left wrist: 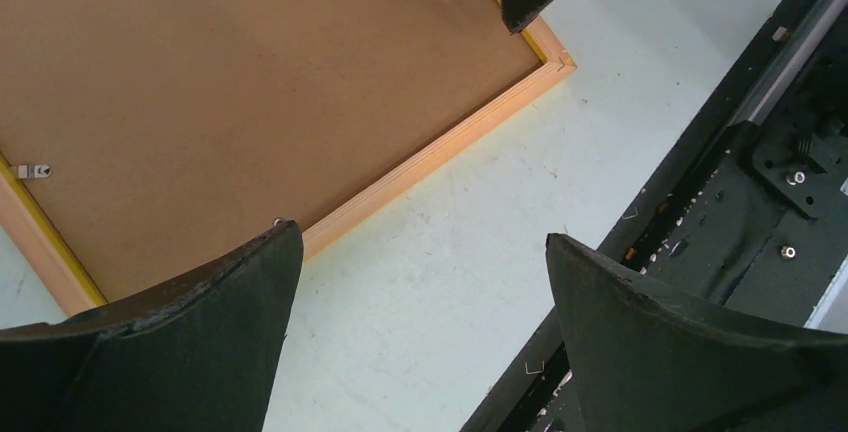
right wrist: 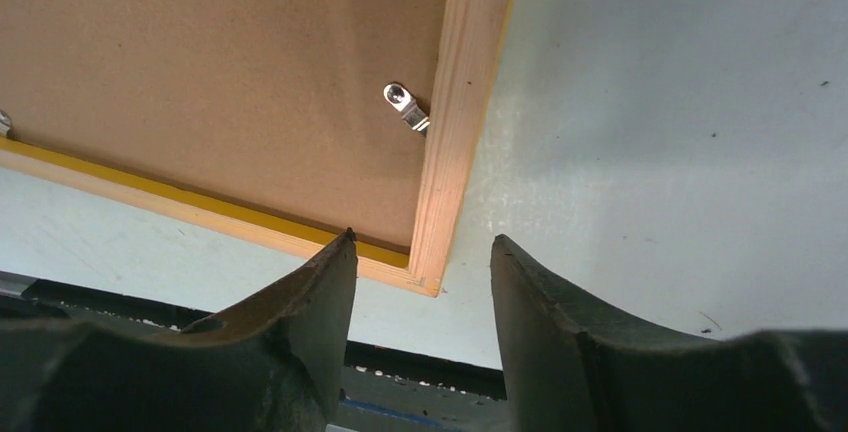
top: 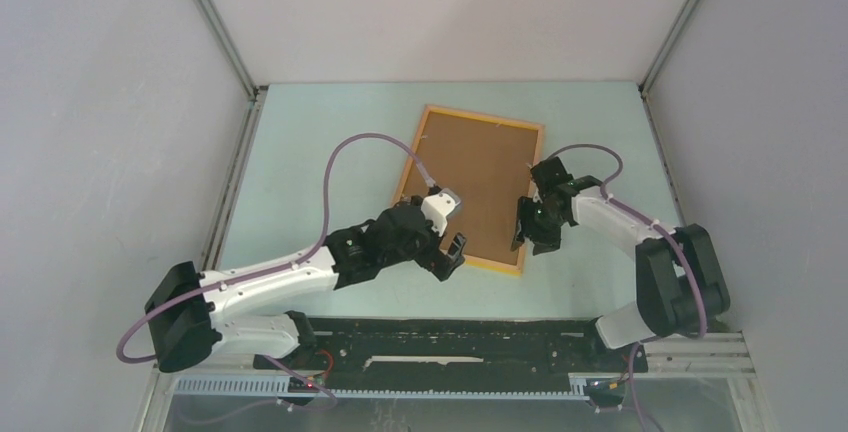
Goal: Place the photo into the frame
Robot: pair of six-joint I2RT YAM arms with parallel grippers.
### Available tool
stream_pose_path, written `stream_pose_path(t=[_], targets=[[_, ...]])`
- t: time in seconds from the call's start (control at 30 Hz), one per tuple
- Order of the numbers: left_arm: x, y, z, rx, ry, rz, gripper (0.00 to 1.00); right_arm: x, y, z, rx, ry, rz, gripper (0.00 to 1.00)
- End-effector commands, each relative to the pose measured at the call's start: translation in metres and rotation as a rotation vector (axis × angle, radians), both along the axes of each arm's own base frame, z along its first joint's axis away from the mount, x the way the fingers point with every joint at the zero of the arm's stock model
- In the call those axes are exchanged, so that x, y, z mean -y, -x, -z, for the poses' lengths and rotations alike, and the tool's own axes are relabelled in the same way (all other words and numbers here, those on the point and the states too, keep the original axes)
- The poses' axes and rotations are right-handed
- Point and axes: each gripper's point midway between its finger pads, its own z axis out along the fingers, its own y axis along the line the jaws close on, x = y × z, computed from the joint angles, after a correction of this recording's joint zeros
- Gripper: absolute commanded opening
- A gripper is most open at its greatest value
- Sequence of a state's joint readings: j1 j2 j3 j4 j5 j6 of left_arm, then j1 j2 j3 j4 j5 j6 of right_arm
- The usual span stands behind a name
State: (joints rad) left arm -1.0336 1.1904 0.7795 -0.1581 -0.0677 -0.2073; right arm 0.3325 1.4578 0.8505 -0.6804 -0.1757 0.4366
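Observation:
The frame [top: 485, 116] of orange-yellow wood lies back side up in the middle of the table, with the brown fibreboard backing sheet [top: 480, 182] set in it. The photo is not in view. My left gripper [top: 452, 255] is open and empty at the frame's near rail; in the left wrist view [left wrist: 420, 237] one finger overlaps the rail [left wrist: 430, 157] and the other is over bare table. My right gripper [top: 528, 232] is open and empty at the frame's near right corner; in the right wrist view [right wrist: 422, 237] that corner [right wrist: 428, 277] sits between its fingertips.
Small metal turn clips [right wrist: 407, 107] [left wrist: 32, 170] sit along the backing's edge. A black rail [top: 450, 342] with the arm bases runs along the table's near edge, also seen in the left wrist view [left wrist: 720, 172]. Grey walls enclose the pale green table [top: 320, 142].

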Motion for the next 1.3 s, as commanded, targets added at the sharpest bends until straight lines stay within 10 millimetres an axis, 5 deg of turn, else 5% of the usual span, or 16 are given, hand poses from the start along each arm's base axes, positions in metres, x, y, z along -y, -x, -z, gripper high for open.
stream_pose_path(t=[0.0,0.2,0.43,0.67,0.87,1.27], targets=[[0.006,0.007,-0.006,0.057,0.023,0.055,1.00,0.000,0.003,-0.002,-0.060,0.063,-0.021,0.57],[0.010,0.022,0.000,0.128,-0.023,0.120,1.00,-0.002,0.006,0.010,-0.116,0.088,-0.030,0.48],[0.019,0.016,0.010,0.243,-0.099,0.093,1.00,-0.004,0.008,0.028,-0.170,0.112,-0.050,0.40],[0.030,-0.002,0.036,0.328,-0.301,0.072,1.00,-0.003,-0.001,0.016,-0.092,0.140,-0.034,0.00],[0.039,0.003,0.056,0.364,-0.377,0.133,1.00,-0.020,-0.005,-0.018,-0.055,0.019,-0.028,0.00],[0.042,-0.032,0.045,0.642,-0.538,-0.080,0.99,-0.027,0.002,-0.052,-0.073,-0.055,-0.019,0.00]])
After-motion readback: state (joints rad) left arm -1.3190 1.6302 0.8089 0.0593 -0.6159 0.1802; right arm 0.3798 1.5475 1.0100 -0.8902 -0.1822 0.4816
